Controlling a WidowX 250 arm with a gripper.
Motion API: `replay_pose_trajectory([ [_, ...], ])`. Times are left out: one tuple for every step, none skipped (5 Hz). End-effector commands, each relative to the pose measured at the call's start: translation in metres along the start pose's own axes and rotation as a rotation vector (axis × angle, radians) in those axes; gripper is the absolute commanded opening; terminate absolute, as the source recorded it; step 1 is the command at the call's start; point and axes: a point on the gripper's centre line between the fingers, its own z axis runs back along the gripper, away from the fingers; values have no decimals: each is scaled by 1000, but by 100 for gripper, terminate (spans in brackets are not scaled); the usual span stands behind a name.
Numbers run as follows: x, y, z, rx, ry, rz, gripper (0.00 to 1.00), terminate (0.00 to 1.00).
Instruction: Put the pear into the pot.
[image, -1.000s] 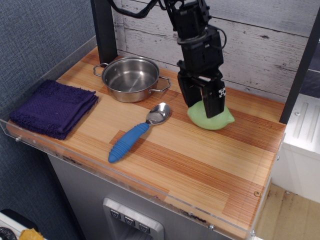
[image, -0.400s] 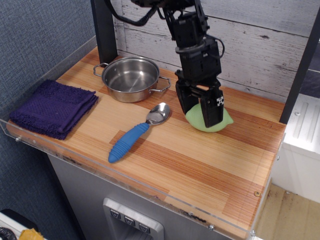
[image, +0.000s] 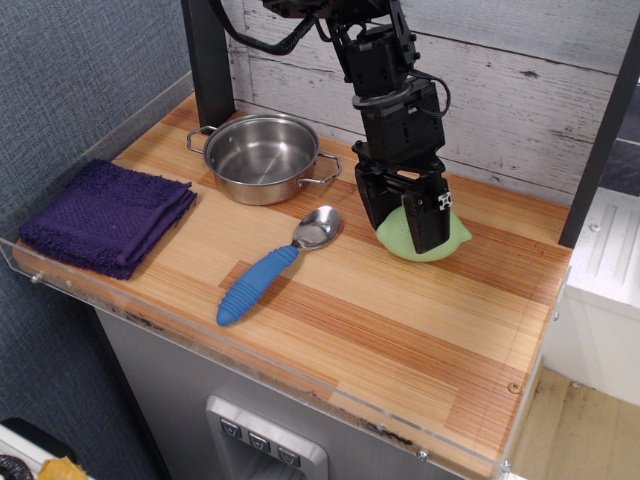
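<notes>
The pale green pear (image: 456, 236) lies on the wooden counter at the back right. My black gripper (image: 402, 228) reaches straight down over it, one finger on each side. The jaws are closed against the pear, which still rests on the wood. The front finger (image: 430, 222) hides the pear's middle. The small steel pot (image: 262, 157) with two loop handles stands empty to the left of the pear, near the back wall.
A steel spoon with a blue ribbed handle (image: 258, 280) lies between pot and pear, nearer the front. A folded purple cloth (image: 108, 216) lies at the left. A black post (image: 208, 60) stands behind the pot. A clear rail (image: 250, 350) edges the counter.
My gripper has come down lower around the pear and its fingers have closed in. The pear has shifted slightly on the counter with it.
</notes>
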Motion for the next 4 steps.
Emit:
replay_pose_trajectory([
  [11,-19,48,40,-94,-5,0,0],
  [4,-31,95,102,-162,18,0,0],
  [-13,-26,129,181,-193,94,0,0],
  [-31,5,144,271,-166,196,0,0],
])
